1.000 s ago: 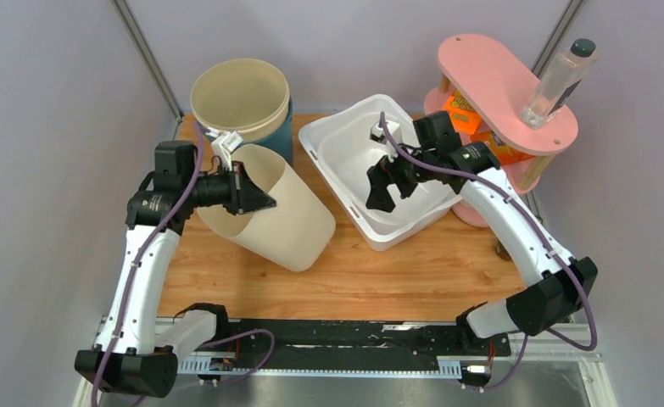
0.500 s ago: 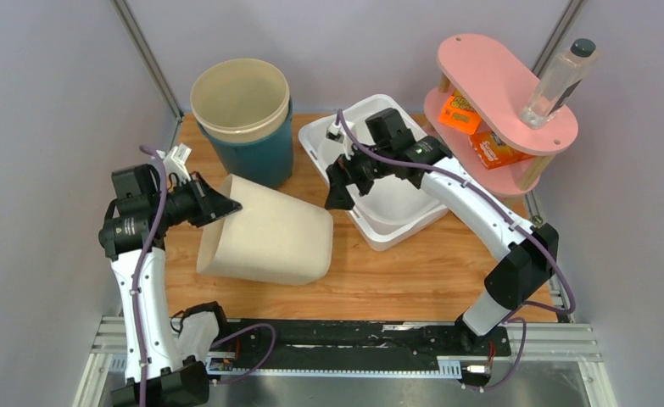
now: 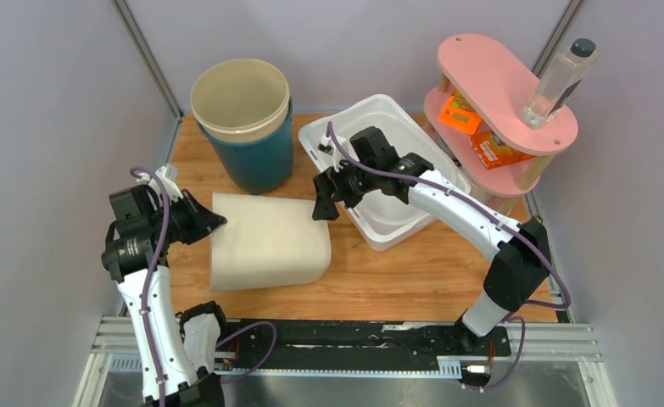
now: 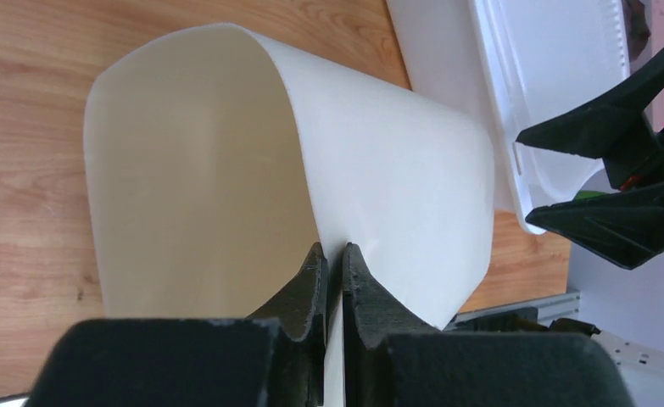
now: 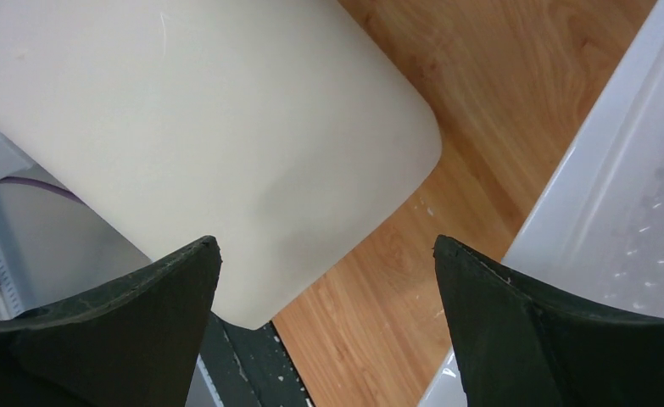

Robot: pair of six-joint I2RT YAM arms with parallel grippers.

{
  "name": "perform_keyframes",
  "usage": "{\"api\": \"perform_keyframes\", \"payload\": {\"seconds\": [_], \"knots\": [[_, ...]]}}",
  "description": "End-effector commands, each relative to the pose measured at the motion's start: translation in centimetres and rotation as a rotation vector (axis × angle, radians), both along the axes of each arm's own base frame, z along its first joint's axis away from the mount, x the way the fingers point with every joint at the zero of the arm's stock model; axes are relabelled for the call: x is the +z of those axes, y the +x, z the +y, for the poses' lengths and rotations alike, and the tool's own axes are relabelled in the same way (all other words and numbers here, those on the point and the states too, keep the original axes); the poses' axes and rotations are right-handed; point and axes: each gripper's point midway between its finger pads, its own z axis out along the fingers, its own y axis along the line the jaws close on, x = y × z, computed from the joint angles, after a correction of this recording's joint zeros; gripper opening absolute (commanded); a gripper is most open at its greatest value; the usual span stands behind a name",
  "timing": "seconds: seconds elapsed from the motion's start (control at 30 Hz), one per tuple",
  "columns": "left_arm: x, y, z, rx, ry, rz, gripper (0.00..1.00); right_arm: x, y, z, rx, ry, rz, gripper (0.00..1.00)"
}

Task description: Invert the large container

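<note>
The left gripper (image 4: 330, 250) is clamped on the rim of the large container (image 4: 396, 170), one finger inside the mouth and one on the outer wall, with the thin cream wall pinched between them. The right gripper (image 5: 324, 246) is spread wide and holds nothing; it hangs above the strip of wood between the container's closed end (image 5: 184, 110) and the white tub (image 5: 616, 170).

From above, the container (image 3: 269, 242) lies on its side on the wooden table (image 3: 413, 271), toward the near left. Its open mouth faces the left gripper (image 3: 209, 222) and its flat bottom faces the right gripper (image 3: 324, 203). The container and the tub (image 3: 393, 242) are near each other but not touching.

Behind the container stands a teal bucket (image 3: 256, 161) with a cream bucket nested in it. At the far right is a pink three-level shelf (image 3: 498, 76), with a clear bottle (image 3: 557, 80) on top and orange packets (image 3: 462, 110) on the middle level.
</note>
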Motion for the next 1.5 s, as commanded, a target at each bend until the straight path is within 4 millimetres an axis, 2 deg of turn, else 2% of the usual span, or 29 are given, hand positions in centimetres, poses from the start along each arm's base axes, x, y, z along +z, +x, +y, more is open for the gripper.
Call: {"api": "perform_keyframes", "payload": {"seconds": [0.0,0.07,0.1,0.13,0.17,0.23,0.37,0.43,0.53,0.63,0.77,0.83,0.87,0.93,0.97,1.13,1.27,1.37,1.47], "knots": [[-3.4,-1.1,0.6,0.007,0.014,0.112,0.11,0.9,-2.7,0.5,0.048,0.091,0.074,1.00],[-3.9,-1.2,0.6,0.010,0.009,0.129,0.22,0.0,-3.5,0.6,0.064,0.081,0.089,1.00],[-4.2,-1.3,0.7,0.013,0.010,0.141,0.34,-0.4,-3.8,0.7,0.067,0.074,0.096,1.00],[-4.5,-1.3,0.7,0.014,0.010,0.150,0.40,-0.7,-4.0,0.8,0.068,0.069,0.102,1.00],[-4.7,-1.4,0.8,0.016,0.011,0.159,0.52,-1.1,-4.2,0.8,0.068,0.062,0.110,1.00],[-5.0,-1.6,0.8,0.017,0.014,0.169,0.62,-1.8,-4.2,0.7,0.055,0.047,0.123,1.00],[-5.8,-2.3,1.7,0.048,0.064,0.222,0.75,-2.5,-4.1,0.4,0.032,0.030,0.135,1.00],[-6.4,-2.9,2.6,0.070,0.112,0.263,0.77,-2.5,-4.3,0.3,0.032,0.033,0.146,1.00],[-6.9,-3.6,3.8,0.129,0.158,0.319,0.76,-2.0,-5.1,0.5,0.068,0.059,0.164,0.96],[-6.8,-3.6,4.6,0.162,0.175,0.347,0.68,-0.9,-5.8,0.7,0.112,0.094,0.155,0.88],[-7.1,-3.4,4.6,0.155,0.166,0.359,0.51,0.2,-6.5,1.0,0.164,0.137,0.153,0.84],[-7.1,-3.3,4.6,0.152,0.166,0.353,0.36,1.3,-7.1,1.6,0.212,0.182,0.163,0.80],[-7.0,-3.2,4.6,0.151,0.168,0.351,0.23,2.0,-7.1,1.9,0.231,0.207,0.160,0.79],[-6.9,-3.1,4.6,0.148,0.167,0.343,0.11,3.4,-7.2,2.6,0.264,0.245,0.147,0.78],[-7.1,-3.1,4.6,0.145,0.164,0.347,0.09,3.8,-7.1,2.9,0.272,0.254,0.136,0.78],[-7.9,-3.0,4.3,0.140,0.144,0.363,0.03,5.4,-7.1,4.0,0.307,0.289,0.108,0.78],[-8.0,-2.9,4.6,0.147,0.149,0.369,0.04,7.1,-7.2,5.3,0.332,0.322,0.094,0.79],[-8.1,-2.9,4.7,0.155,0.151,0.382,0.12,8.4,-7.4,6.4,0.358,0.341,0.054,0.80],[-8.0,-2.9,5.1,0.162,0.167,0.391,0.20,8.9,-8.0,7.6,0.383,0.342,0.006,0.83]]}}
